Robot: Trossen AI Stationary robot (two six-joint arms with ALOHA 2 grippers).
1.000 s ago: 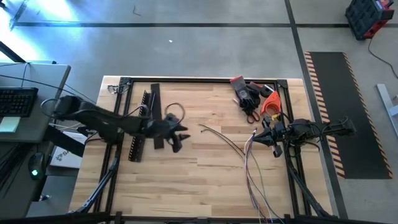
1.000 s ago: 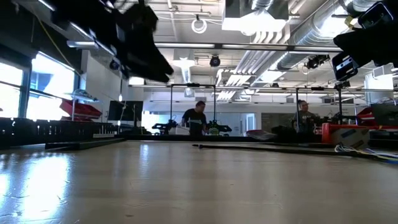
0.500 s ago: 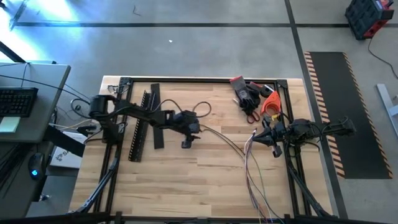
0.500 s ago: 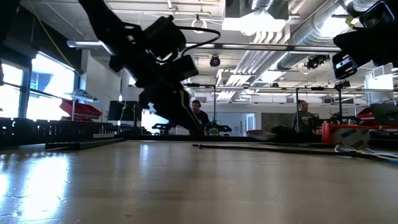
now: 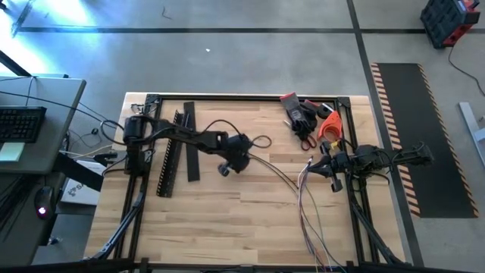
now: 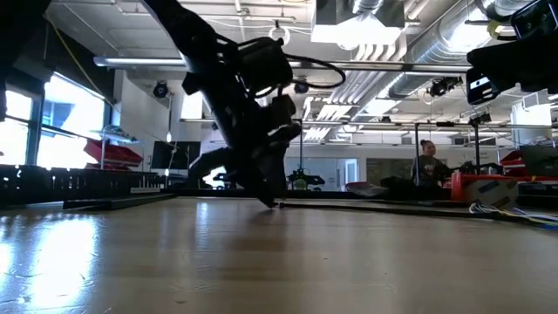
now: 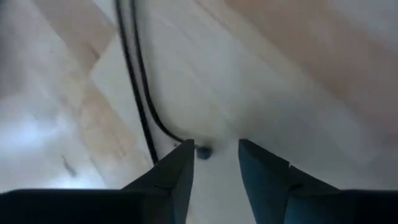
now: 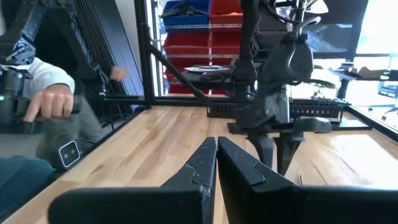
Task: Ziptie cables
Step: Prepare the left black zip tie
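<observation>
Two thin dark cables (image 7: 140, 93) lie on the wooden table (image 5: 227, 220), and their end (image 5: 252, 158) is at mid-table. My left gripper (image 5: 243, 158) is tipped down over that end with its tips at the tabletop (image 6: 272, 202). It is open, and the cables' end (image 7: 203, 152) lies in the gap, close to one finger (image 7: 180, 163). More thin reddish, whitish and dark cables (image 5: 305, 208) lie at the right and run to the near edge. My right gripper (image 5: 317, 168) hovers shut by their far ends. My left gripper (image 7: 214, 155) comes slanting down from the table's left, its fingers on either side of the dark cables' end. That end lies right by the inner edge of one finger, but I cannot tell whether the finger touches it. The cables lie flat on the table.
A long slotted black rail (image 5: 170, 155) and a flat black strip (image 5: 189, 144) lie at the left. Gloves (image 5: 299, 114), red-handled scissors (image 5: 306, 139) and an orange tool (image 5: 330, 123) sit at the far right corner. A person's hand (image 8: 53, 102) shows beyond the table.
My left gripper has swung from above the rail's right side toward the table's right edge and has come down to the tabletop at the dark cables' end. It has rolled about its own axis on the way. The cables have kept still.
</observation>
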